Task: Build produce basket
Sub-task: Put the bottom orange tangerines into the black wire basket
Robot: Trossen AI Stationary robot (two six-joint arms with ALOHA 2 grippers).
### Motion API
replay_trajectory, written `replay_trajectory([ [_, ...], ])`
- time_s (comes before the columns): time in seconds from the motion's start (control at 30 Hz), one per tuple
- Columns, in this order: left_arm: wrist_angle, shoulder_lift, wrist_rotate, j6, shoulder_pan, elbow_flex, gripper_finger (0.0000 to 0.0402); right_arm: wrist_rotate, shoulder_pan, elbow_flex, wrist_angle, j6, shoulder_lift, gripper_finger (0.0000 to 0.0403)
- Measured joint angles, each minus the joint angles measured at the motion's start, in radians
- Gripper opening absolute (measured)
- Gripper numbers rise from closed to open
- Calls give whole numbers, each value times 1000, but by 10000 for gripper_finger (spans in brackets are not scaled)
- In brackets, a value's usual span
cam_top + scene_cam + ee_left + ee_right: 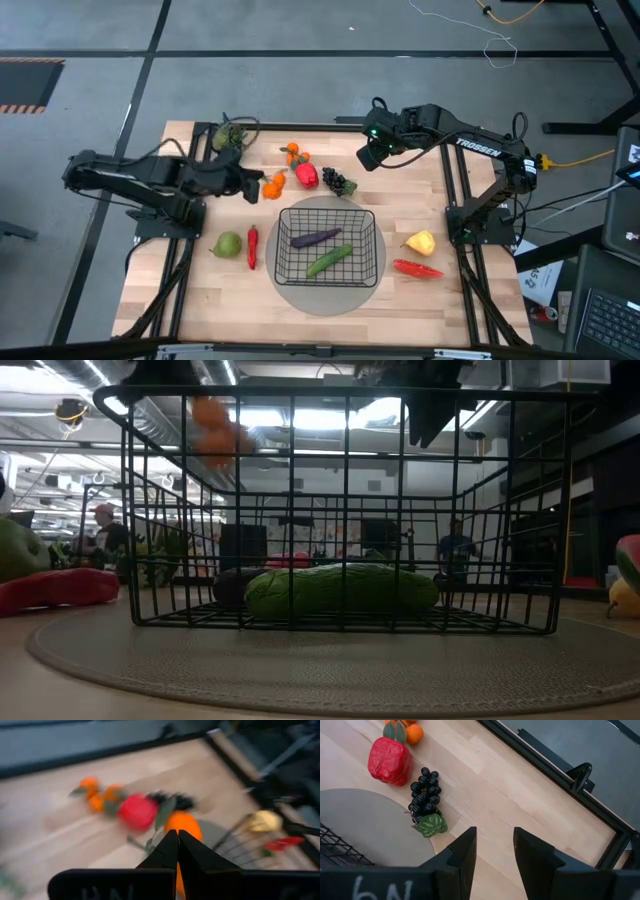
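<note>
A: Where's the basket?

B: Basket [329, 245] sits on the grey round mat [290, 288], mid tabletop [440, 305]. Eggplant [316, 238] and cucumber [329, 260] lie inside it.

A: Your left tool?

B: Left tool [259, 187] is clamped on an orange [273, 186], held just off the basket's far left corner. In the left wrist view the fingers [167, 851] are pinched together with the orange [183, 822] right at the tips.

A: Right one?

B: Right tool [369, 155] hangs over the far side with its fingers apart, nothing between them. Grapes [422, 792] and red pepper [390, 761] lie below it, close to each other.

A: Rest of the produce?

B: Green fruit [228, 244] and a chili [252, 247] left of the basket; yellow fruit [421, 242] and another chili [417, 268] right of it. More oranges [293, 154] at the far edge.
</note>
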State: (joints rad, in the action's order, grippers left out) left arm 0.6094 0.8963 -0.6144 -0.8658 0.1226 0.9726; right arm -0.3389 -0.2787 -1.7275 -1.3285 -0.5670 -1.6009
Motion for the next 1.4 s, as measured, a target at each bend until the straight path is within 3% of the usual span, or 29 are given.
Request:
replay_trajectory([
  [0.23, -303, 4, 207, 263, 1, 26, 0, 0, 0, 0, 0, 0, 0, 131],
  [0.53, -539, 127, 439, 334, 0, 26, 0, -1, 0, 0, 0, 2, 0, 131],
  [0.83, -733, 257, 745, 345, 0, 26, 0, -1, 0, 0, 0, 3, 0, 131],
  [1.4, -784, 275, 765, 362, -1, 26, 8, -1, 0, 0, 0, 2, 0, 131],
])
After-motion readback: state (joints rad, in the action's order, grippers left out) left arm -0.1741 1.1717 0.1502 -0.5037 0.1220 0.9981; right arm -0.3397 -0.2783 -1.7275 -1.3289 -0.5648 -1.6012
